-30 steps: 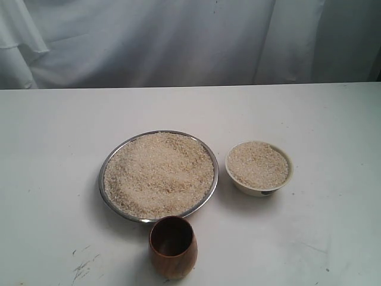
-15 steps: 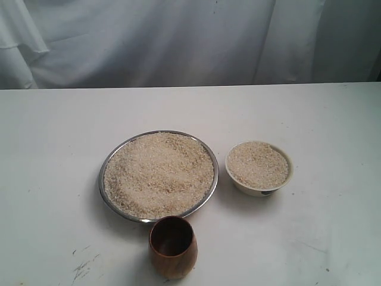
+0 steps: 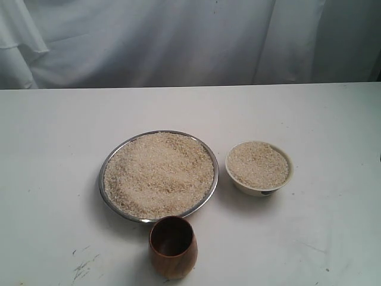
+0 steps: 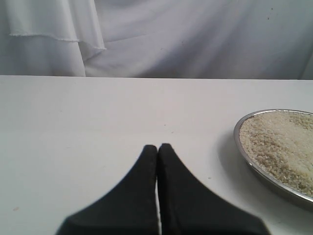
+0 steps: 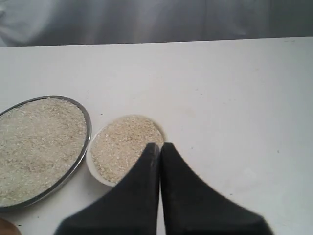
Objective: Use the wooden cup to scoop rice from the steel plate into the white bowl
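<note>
The steel plate [image 3: 102, 182] sits mid-table, heaped with rice [image 3: 158, 173]. To its right stands the white bowl [image 3: 250, 189], also filled with rice [image 3: 258, 164]. The wooden cup [image 3: 172, 246] stands upright and empty just in front of the plate. Neither arm shows in the exterior view. My left gripper [image 4: 157, 146] is shut with nothing in it, above bare table left of the plate [image 4: 244, 156]. My right gripper [image 5: 160, 145] is shut and empty, hovering high, well short of the bowl [image 5: 95, 169], with the plate [image 5: 83, 147] beside it.
A white cloth backdrop [image 3: 178, 42] hangs behind the table's far edge. Dark scuff marks [image 3: 83, 265] lie on the tabletop left of the cup. A sliver of the cup's rim [image 5: 6, 228] shows in the right wrist view's corner.
</note>
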Controlling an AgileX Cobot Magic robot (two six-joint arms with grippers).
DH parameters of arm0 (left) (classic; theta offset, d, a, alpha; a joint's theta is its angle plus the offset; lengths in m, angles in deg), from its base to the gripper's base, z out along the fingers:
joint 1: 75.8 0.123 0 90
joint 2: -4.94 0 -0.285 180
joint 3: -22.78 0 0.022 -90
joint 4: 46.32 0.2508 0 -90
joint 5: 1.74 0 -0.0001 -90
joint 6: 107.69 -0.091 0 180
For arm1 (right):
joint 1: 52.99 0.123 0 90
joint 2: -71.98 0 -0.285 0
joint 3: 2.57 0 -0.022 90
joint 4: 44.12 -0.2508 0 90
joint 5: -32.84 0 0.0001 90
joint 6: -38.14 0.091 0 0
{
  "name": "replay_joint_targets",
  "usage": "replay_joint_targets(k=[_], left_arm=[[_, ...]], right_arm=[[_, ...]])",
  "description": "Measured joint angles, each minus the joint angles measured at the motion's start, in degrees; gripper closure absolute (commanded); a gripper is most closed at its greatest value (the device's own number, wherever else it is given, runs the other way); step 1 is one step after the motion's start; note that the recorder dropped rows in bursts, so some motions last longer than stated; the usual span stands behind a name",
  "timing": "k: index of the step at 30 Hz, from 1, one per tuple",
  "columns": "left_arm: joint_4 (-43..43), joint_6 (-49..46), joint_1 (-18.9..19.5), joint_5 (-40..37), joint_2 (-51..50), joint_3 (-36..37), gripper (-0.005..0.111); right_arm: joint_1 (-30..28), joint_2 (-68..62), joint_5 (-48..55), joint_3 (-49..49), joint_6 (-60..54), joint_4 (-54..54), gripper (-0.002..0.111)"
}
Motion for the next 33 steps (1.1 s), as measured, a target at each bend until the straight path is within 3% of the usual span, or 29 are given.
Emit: replay_joint_targets(k=[7, 12, 23, 27, 33], left_arm=[[0.0, 0.0, 0.0, 0.0, 0.0, 0.0, 0.107], [0.0, 0.0, 0.0, 0.0, 0.0, 0.0, 0.107], [0.0, 0.0, 0.0, 0.0, 0.0, 0.0, 0.107], [0.0, 0.0, 0.0, 0.0, 0.0, 0.0, 0.107], [0.0, 0.0, 0.0, 0.0, 0.0, 0.0, 0.107]], right_arm=[[7.3, -7.0, 5.6, 5.2, -9.7, -5.4, 0.108], [12.1, -11.5, 6.0, 5.2, -27.2, -18.5, 0.108], [27.0, -24.6, 3.0, 5.2, -36.0, -20.7, 0.104], [30.6, -28.3, 0.3, 5.2, -38.2, -20.7, 0.086], [34.4, -33.0, -4.6, 5.2, -38.8, -22.5, 0.031]])
